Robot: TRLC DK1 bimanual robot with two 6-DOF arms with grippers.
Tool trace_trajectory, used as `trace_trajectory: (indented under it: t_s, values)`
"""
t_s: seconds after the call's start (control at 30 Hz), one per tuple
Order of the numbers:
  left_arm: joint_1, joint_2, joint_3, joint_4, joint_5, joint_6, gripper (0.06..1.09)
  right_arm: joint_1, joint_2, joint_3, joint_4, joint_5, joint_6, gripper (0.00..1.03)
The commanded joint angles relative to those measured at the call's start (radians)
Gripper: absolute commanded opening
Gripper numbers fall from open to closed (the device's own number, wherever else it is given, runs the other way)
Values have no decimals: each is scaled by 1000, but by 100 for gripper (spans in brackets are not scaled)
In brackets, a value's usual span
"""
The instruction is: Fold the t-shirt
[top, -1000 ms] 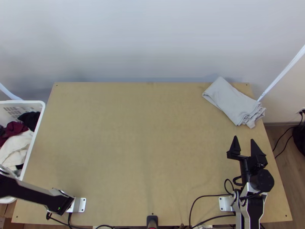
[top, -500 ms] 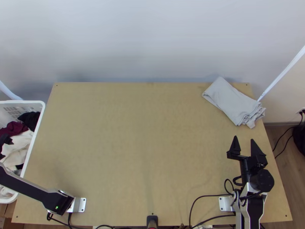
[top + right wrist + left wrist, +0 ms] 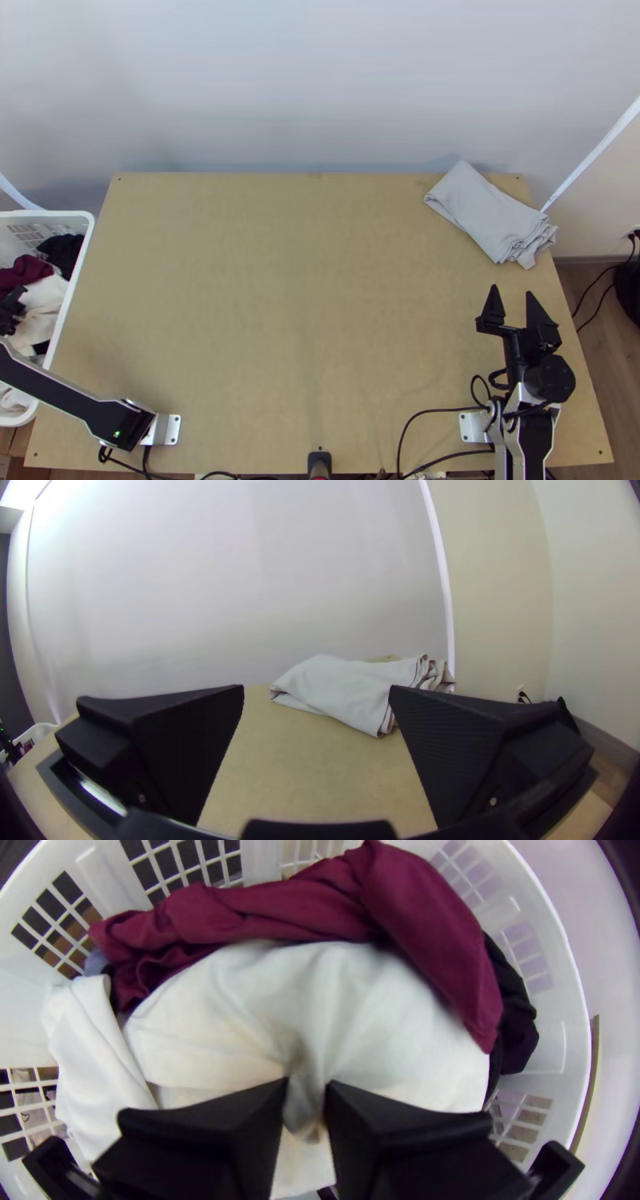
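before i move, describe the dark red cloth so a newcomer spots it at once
Find the white basket by the table's left edge. Inside, the dark red cloth bends along a white cloth. Its wine colour differs from that white and the black cloth.

Silver-edged black arms [image 3: 68, 400] carry round black joints [image 3: 554, 378], cables [image 3: 436, 411] and finely ribbed fingers [image 3: 443, 747].

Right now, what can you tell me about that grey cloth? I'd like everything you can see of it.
The grey cloth is pale and smooth, folded into a longish bundle of several layers. One end is fairly neat; the other is rumpled, its stacked edges showing dark lines. It lies slantwise at the far right corner of the table, the rumpled end towards the right edge. The right gripper is open nearby, not touching it.
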Motion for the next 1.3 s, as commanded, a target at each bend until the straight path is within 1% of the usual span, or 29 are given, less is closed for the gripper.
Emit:
trace_trajectory:
  t_s: [0.0,0.3,0.57,0.73,0.9,1.03,1.13,1.27]
  values:
    - [20,-145,-35,19,26,28,10,6,-5,-7,-13,5,15,98]
    - [11,-499,-26,10,34,-45,10,6,-5,-7,-13,5,14,98]
    - [16,-729,28,23,52,-132,10,6,-5,-7,-13,5,14,98]
    - [31,-851,22,118,50,-192,9,6,-5,-7,-13,5,14,98]
    - [39,-952,14,211,49,-216,9,6,-5,-7,-13,5,15,98]
    - [37,-1053,-17,319,47,-247,9,6,-7,-7,-13,5,15,98]
    - [22,-1147,-64,405,49,-255,9,6,-5,-7,-13,5,14,98]
    - [-59,-1257,-98,438,49,-255,9,6,-5,-7,-13,5,14,98]
